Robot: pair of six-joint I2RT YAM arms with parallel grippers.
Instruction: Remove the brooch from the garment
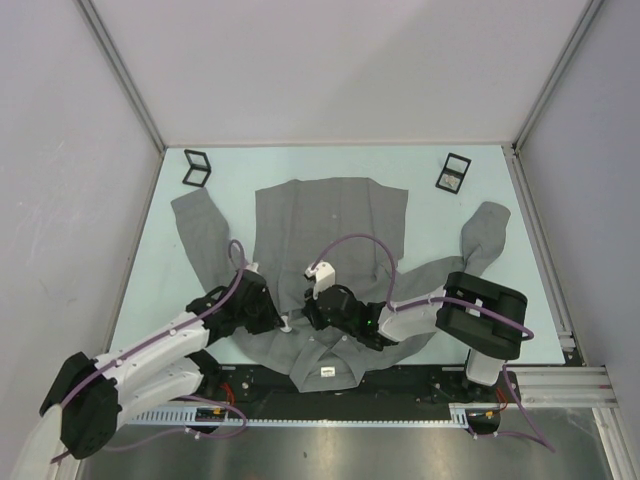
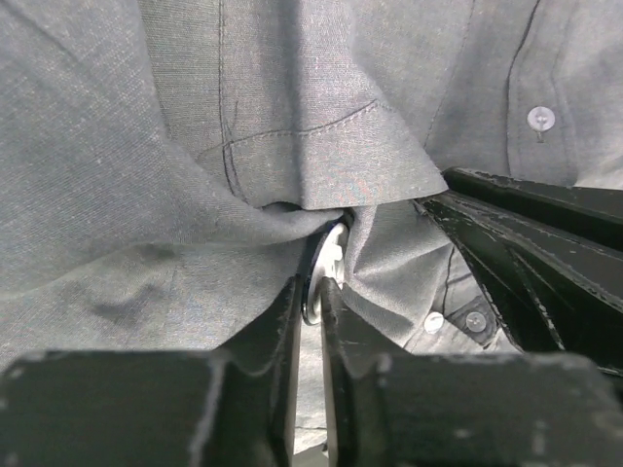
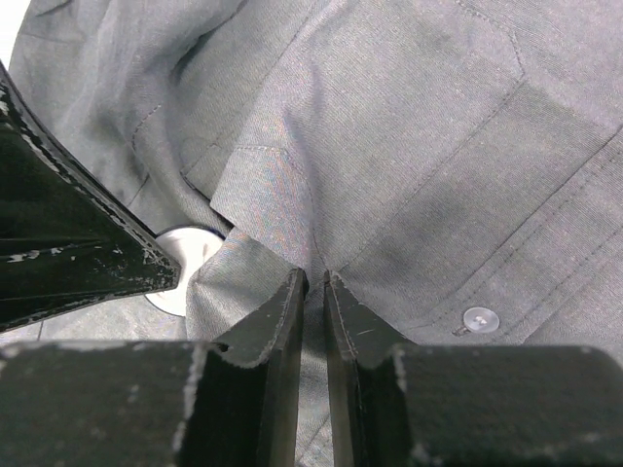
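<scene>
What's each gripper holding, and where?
The left gripper pinches the round silvery brooch by its rim. The right gripper pinches a fold of the grey shirt beside the brooch.

A grey shirt (image 1: 330, 215) lies spread on the pale green table (image 1: 430, 200). Its collar and white neck label (image 1: 327, 373) point toward the bottom of the frame, and its sleeves reach to the upper left and upper right. Two small black-framed squares sit near the table's far corners, one upper left (image 1: 197, 168) and one upper right (image 1: 455, 172). The left arm (image 1: 160, 345) enters from the lower left, the right arm (image 1: 480, 315) from the lower right. The left claw (image 1: 284, 322) and right claw (image 1: 312, 312) sit just beside each other on the shirt, below centre; their jaws are nearly shut.
</scene>
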